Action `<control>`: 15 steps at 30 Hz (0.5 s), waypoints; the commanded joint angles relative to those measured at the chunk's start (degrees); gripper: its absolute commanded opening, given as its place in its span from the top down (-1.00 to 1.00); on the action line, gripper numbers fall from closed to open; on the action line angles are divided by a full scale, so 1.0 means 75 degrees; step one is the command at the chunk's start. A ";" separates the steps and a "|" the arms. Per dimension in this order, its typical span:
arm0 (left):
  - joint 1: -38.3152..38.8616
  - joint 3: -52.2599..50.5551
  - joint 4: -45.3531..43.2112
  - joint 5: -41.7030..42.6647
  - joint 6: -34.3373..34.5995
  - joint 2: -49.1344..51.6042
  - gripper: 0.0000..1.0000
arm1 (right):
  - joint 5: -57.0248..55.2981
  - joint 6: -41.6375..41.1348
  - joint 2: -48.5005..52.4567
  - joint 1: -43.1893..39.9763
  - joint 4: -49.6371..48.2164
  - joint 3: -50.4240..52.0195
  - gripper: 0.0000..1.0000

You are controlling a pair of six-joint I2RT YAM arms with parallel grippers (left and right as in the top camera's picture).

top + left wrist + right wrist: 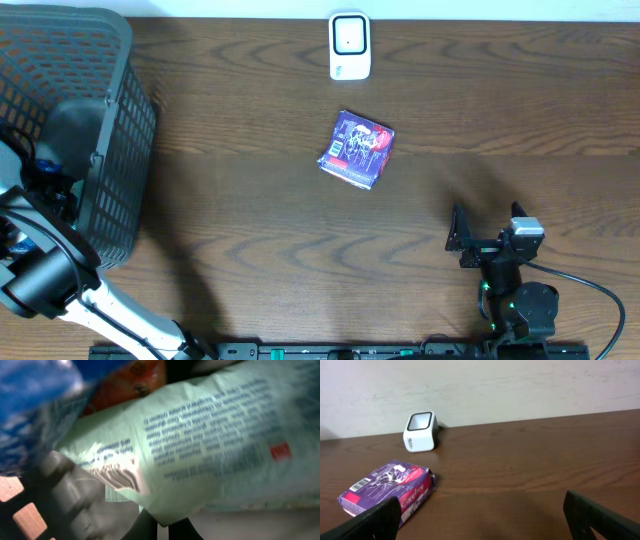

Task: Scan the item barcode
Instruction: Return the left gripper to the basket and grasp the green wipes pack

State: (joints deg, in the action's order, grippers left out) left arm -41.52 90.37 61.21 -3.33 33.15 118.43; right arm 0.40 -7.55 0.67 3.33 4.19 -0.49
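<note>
Left end effector (162,529) reaches down inside the black mesh basket (120,120) at the left edge of the table (250,250), its fingers pressed together and seemingly pinching the lowest corner of a pale green packet (215,445). This packet, apparently the item to scan, fills the left wrist view, slanting and blurred, with its barcode (119,479) printed just above the pinched corner. A blue wrapper (30,395) and an orange wrapper (125,385) crowd against it from above. The grip looks thin, a corner hold on soft film, so the packet could slip free on the lift, or drag the neighbouring wrappers up with it, or catch on the basket wall. The barcode sits close to the fingers on a curved, creased surface, so it may read poorly or be shadowed when presented. The white scanner (350,45) stands at the far edge of the table, well apart from the basket. A purple box (358,150) lies flat in front of the scanner and could be knocked by a low carry. Right end effector (482,517) hovers over bare table with its fingers spread wide, holding nothing, well clear of the basket.
</note>
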 commanded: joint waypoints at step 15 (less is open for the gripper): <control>0.1297 -0.0035 -0.1518 -0.0262 -0.1247 -0.4800 0.36 | 0.0017 0.0076 -0.0047 -0.0032 0.0012 0.0023 -0.99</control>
State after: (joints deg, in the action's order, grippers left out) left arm -31.99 89.82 49.04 0.60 26.02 82.35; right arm 0.40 -7.55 0.67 3.33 4.19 -0.49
